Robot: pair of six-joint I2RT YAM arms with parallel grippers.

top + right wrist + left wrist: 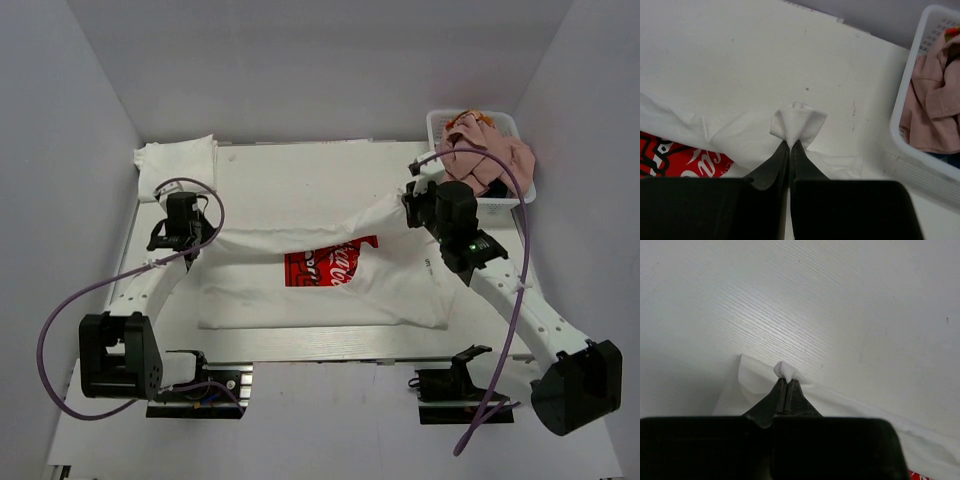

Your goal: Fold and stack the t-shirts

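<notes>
A white table point(300, 170) seen from above, with two black-and-white robot arms reaching in from the 6 o'clock edge. Spread over the middle of the table is a white t-shirt point(400, 285) with a red square Coca-Cola print. Its lower part lies flat, while its upper edge is lifted into a taut band that runs from 9 o'clock to 2 o'clock and hides the top of the print. The left gripper point(183, 240), at 9 o'clock of the shirt, is clenched on one end of that band. Its wrist camera shows the two dark fingertips pressed together with a small nub of white cloth pinched between them. The right gripper point(412, 205), at 2 o'clock of the shirt, is clamped on the other end in the same way, with a little fan of white fabric poking out past its closed tips. At 1 o'clock on the table, just beside the right gripper, stands a white plastic mesh basket point(433, 128). It is heaped with a crumpled pink shirt point(495, 155) that spills over the rim. A scrap of orange-patterned cloth point(470, 120) sits at the far side, and a sliver of navy cloth point(498, 187) shows underneath. At 10 o'clock, in the far left corner, lies a pile of folded white shirts point(175, 160).
</notes>
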